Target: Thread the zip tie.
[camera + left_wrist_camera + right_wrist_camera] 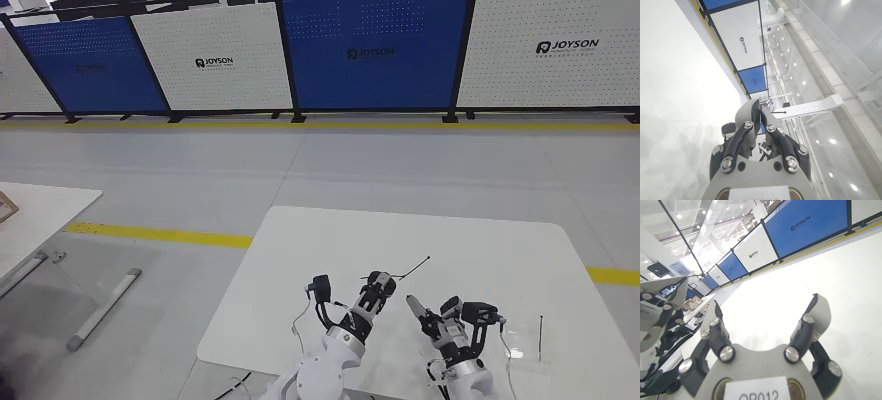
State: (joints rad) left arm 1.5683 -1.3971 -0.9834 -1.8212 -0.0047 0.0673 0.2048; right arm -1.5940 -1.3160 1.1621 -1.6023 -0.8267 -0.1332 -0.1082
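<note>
The black tie (780, 112) is held off the white table (500, 250), one end pinched in the left gripper (759, 106), whose pads are pressed together on it. The rest of the strip juts out free past the fingertips, up and away from the robot. From the top view it bends just right of the left gripper, with no loop formed. Which end carries the head cannot be told for certain, though the left wrist view shows a small thickening at the far tip.

Just beside it, the right gripper (764, 299) sits low over the table with its fingers spread wide and nothing between them. It is near the left gripper but touches neither it nor the tie.

Farther off by the table's right edge lies a second thin black strip (541, 335), probably another tie, flat and untouched.

The threading itself looks not yet begun: the tie is presented but only one end is secured. The next move likely calls for the right gripper to close on the free length. It would then have to bend the tie round so tip and head line up. That is a fine alignment, given how thin and springy the strip appears.
</note>
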